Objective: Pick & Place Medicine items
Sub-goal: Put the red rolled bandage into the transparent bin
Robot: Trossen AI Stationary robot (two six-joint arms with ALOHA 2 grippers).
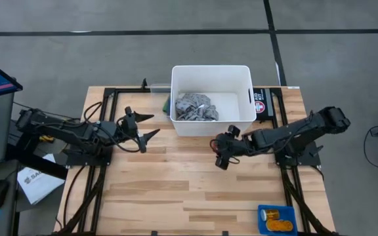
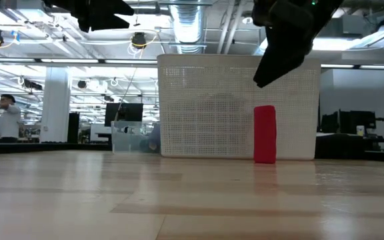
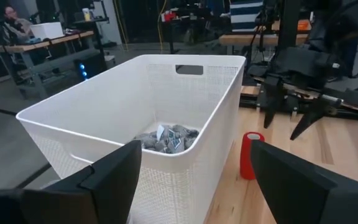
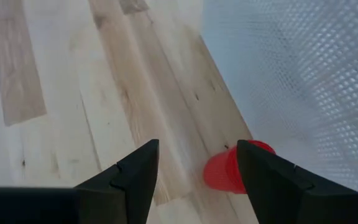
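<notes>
right tool point(image 1: 223, 152) hangs above the counter point(image 1: 176, 183) w/ fingers spread, empty — a red cylinder point(image 2: 265, 134) stands upright just below it, beside the white bin point(image 1: 212, 75). left tool point(image 1: 148, 126) wide open too, holding nothing, near bin's other side. grey rag point(image 1: 195, 107) in bin. orange medicine items point(image 1: 277, 219) in a blue tray point(image 1: 262, 214) at counter's corner.

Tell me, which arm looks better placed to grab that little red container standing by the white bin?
The right one, probably. Its fingers hang open just above the red container, which stands on the table against the white bin. The left arm's open fingers wait off the bin's other corner.
</notes>
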